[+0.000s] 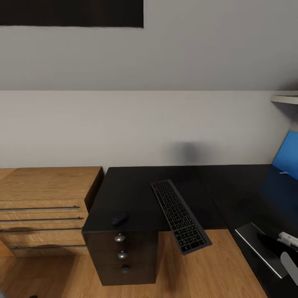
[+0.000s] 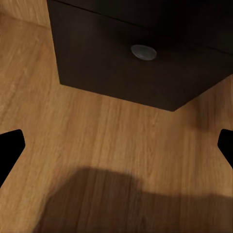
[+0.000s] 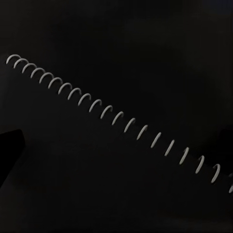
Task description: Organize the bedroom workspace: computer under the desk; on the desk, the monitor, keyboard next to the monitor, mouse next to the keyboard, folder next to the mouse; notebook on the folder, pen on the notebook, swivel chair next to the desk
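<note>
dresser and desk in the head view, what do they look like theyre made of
The dresser looks like light wood or wood veneer: grain lines show on top and fronts, with thin dark metal-looking bar handles. The desk looks like black painted or laminated board, matte with a faint sheen; its drawer knobs look like brushed silver metal.

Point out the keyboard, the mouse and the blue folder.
keyboard (image 1: 180, 216): head view, middle of the key field.
mouse (image 1: 119, 218): head view, top of its shell.
folder (image 1: 287, 155): head view, its blue face at the right edge.

desk (image 1: 136, 190) | keyboard (image 1: 181, 216) overhangs edge | mouse (image 1: 119, 219) near corner
</note>
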Controlling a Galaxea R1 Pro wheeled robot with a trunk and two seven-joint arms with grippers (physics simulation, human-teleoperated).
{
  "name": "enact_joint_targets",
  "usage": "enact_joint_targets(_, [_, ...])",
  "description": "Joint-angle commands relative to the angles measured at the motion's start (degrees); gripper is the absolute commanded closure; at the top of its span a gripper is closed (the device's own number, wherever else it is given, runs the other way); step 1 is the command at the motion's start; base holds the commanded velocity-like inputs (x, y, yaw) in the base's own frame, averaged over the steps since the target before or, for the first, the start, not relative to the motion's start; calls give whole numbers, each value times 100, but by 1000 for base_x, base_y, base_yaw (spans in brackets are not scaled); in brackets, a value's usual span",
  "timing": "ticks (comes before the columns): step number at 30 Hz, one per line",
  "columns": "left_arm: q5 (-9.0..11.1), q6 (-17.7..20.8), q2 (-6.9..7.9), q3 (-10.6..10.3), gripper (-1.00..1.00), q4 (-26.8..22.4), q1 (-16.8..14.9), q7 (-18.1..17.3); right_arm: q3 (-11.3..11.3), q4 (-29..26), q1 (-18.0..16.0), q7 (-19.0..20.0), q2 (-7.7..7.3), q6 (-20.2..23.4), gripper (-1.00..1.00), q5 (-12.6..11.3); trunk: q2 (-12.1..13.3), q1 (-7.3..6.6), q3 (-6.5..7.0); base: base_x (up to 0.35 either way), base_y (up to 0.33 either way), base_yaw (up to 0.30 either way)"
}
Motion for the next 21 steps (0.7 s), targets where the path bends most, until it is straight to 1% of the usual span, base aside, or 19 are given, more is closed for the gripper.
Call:
enact_joint_targets(1, [62,-16,-1,-18,-100,9,-5,-48,11,306,3,-31,2,27,-100,-79,-3,0,-7,-85,77,0])
enact_joint_targets(10, [62,-16,-1,-17,-100,9,-5,-53,16,307,2,-31,5,27,-100,-79,-3,0,-7,-153,144,0])
enact_joint_targets(21, [57,-16,-1,-20,-100,9,-5,-53,17,308,6,-31,9,27,-100,-79,-3,0,-7,-22,41,0])
